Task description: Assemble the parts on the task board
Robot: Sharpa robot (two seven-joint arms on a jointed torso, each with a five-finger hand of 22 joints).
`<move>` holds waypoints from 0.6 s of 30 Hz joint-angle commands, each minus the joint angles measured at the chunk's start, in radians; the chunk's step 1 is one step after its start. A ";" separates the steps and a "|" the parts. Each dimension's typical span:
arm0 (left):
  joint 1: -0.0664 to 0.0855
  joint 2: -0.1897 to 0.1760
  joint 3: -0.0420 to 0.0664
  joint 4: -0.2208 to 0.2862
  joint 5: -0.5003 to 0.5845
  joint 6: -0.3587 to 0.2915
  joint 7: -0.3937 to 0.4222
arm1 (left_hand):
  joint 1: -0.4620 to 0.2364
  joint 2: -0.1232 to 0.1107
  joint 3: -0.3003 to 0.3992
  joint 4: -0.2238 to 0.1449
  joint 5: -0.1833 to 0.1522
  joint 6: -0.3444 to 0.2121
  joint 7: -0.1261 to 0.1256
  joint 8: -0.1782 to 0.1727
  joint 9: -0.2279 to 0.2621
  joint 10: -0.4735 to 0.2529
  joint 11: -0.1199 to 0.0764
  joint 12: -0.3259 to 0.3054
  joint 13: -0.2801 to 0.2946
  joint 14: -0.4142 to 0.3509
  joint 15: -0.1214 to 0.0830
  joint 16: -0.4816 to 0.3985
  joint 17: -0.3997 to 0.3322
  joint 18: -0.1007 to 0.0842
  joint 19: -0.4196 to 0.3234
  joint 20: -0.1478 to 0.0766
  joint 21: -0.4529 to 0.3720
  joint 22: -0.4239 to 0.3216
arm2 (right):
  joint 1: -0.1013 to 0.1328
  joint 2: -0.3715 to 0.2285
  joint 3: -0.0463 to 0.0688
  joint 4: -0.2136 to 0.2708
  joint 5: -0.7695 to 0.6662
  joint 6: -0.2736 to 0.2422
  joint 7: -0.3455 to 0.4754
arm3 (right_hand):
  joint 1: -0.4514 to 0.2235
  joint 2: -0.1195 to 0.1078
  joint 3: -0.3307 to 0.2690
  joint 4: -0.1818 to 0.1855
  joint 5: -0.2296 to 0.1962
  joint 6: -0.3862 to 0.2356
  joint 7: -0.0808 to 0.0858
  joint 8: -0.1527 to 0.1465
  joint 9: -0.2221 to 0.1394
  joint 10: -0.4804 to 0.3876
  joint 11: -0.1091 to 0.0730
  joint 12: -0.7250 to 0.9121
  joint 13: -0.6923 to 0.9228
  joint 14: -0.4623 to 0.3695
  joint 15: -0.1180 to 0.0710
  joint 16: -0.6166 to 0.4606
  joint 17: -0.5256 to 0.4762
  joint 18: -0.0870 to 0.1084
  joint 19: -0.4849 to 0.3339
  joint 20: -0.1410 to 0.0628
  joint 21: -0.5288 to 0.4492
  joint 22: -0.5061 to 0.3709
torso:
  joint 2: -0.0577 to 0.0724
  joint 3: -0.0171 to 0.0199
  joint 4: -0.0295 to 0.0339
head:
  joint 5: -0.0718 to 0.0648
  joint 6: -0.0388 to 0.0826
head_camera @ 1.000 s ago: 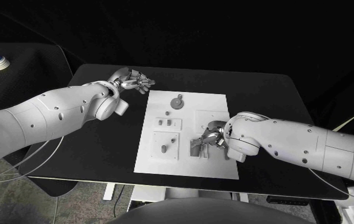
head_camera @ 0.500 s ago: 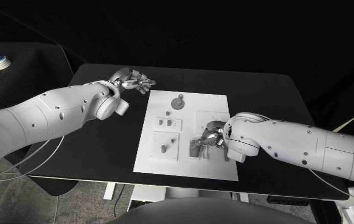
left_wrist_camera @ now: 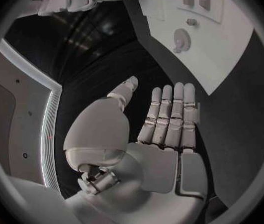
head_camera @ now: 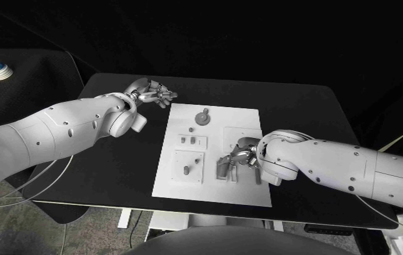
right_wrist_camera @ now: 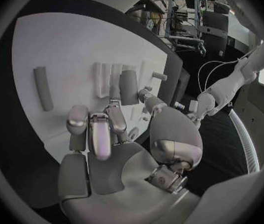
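Our right hand [head_camera: 239, 157] over task board [head_camera: 214, 150], about 4 o'clock from its centre, fingers curled down among grey parts [head_camera: 223, 169]; grasp cannot be told. Our left hand [head_camera: 153, 94] open, empty, off board's 11 o'clock corner.

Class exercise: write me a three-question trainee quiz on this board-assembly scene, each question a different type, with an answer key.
1. True or false: the left hand holds a part.
2. Which hand is over the task board? A) left B) right C) both
3. Fill in: the round disc part lies near the board's ____ edge, far from the robot.

Key: 1 false, its fingers are held straight and hold nothing. 2 B, the right hand. 3 far.
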 commanded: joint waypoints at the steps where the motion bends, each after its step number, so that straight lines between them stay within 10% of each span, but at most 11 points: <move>1: 0.001 0.001 0.000 0.002 -0.003 0.011 0.004 | -0.006 0.005 0.000 0.004 0.003 0.002 -0.004 -0.004 0.000 -0.003 0.002 -0.004 0.000 -0.008 0.001 -0.006 -0.001 0.010 -0.006 0.002 -0.005 -0.001 | -0.001 -0.004 0.000 0.004 -0.026 -0.015 0.015 | -0.009 -0.001 -0.001 0.005 -0.003 0.013 0.034 -0.006 -0.001 -0.010 0.001 -0.003 0.002 0.075 -0.007 -0.004 -0.001 0.023 -0.003 0.003 0.112 -0.001 | 0.000 0.0002 -0.0003 | -0.001 0.001; 18: 0.001 0.000 0.000 0.001 -0.005 0.013 0.000 | -0.006 0.005 0.000 0.004 0.003 0.002 -0.003 -0.004 -0.001 -0.004 0.002 -0.005 0.000 -0.009 0.001 -0.007 -0.002 0.010 -0.007 0.002 -0.006 -0.001 | 0.001 -0.003 0.000 0.007 -0.049 -0.043 0.034 | 0.011 0.024 0.024 -0.019 -0.001 0.021 0.031 -0.001 0.003 -0.008 -0.002 -0.001 0.005 0.075 -0.008 -0.003 -0.001 0.023 -0.003 -0.002 0.114 0.000 | 0.000 -0.0007 0.0003 | -0.001 -0.001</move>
